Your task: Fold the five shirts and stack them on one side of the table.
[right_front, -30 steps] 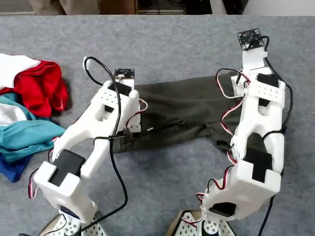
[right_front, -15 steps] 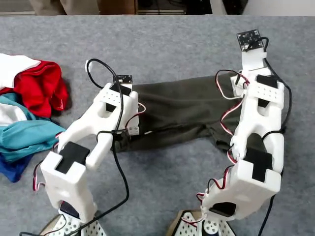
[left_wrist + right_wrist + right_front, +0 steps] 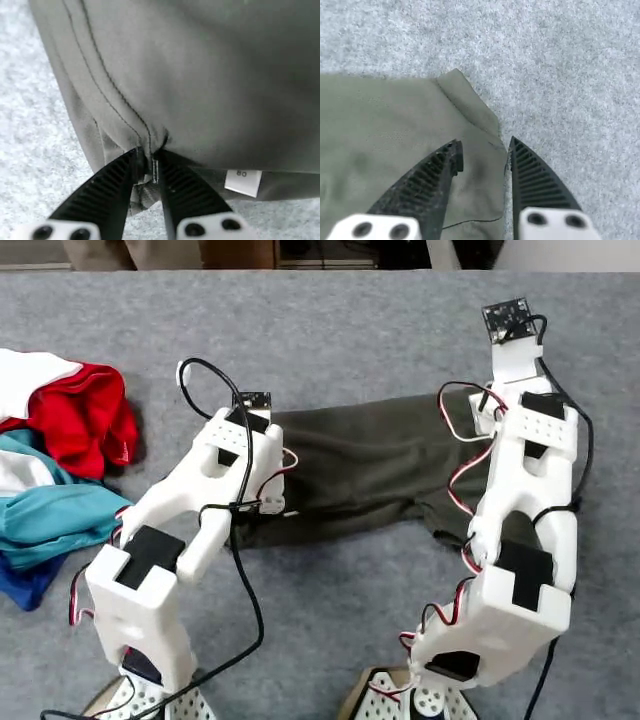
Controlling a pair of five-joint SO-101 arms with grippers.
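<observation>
One item of print found. A small white rectangular label [image 3: 242, 181] is attached to the olive shirt [image 3: 210, 90]. It projects from under the edge of the upper fold and lies against the cloth layer beneath. It sits just beside the left gripper [image 3: 148, 162], level with its fingers and clear of the stitched seam that they pinch. The label carries two small dark characters, apparently digits. Which way up they stand cannot be told, so the reading stays unsettled.
</observation>
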